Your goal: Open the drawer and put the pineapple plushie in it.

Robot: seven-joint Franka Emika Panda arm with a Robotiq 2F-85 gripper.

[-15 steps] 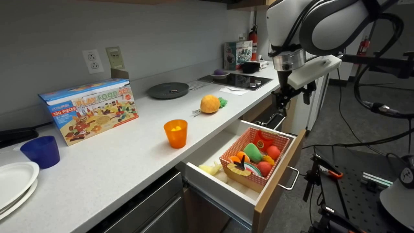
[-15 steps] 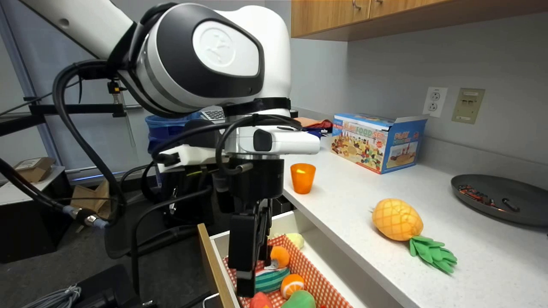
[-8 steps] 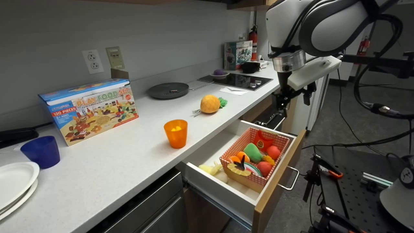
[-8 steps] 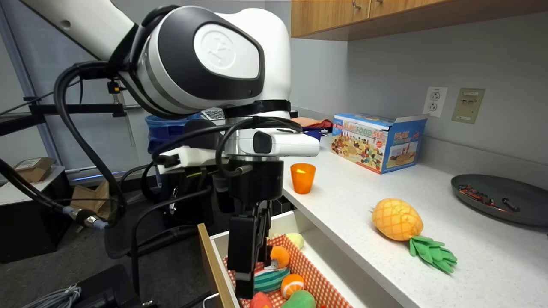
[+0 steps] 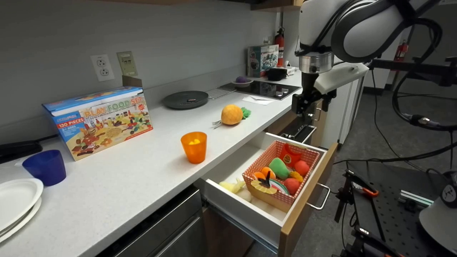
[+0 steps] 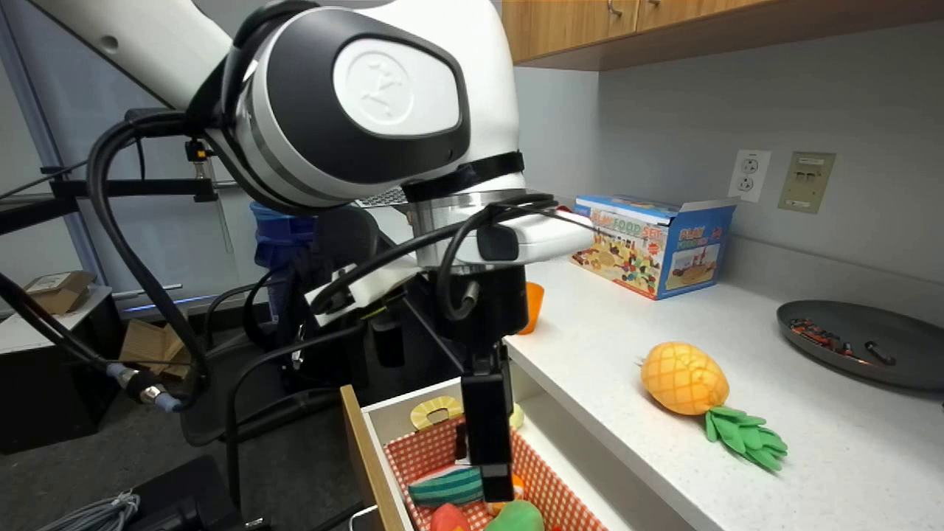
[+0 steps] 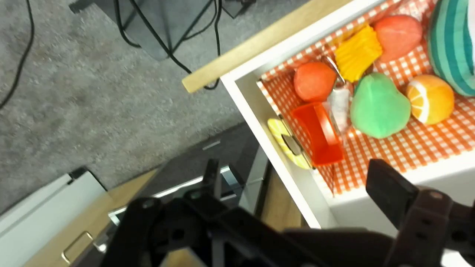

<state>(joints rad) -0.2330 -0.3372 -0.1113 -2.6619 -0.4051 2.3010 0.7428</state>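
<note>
Pineapple plushie: rounded, orange-yellow, crosshatched; green leaves at one end. Jaws apart.

Orange cup, pan, perhaps a purple ball

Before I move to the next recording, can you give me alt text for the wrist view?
The robot's open gripper holds nothing, its black fingers spread, with one side of the pulled-out drawer showing between them. Inside the drawer, a red-checked basket holds toy food, including a green pear-shaped piece and an orange. Gray floor fills the upper left.
</note>
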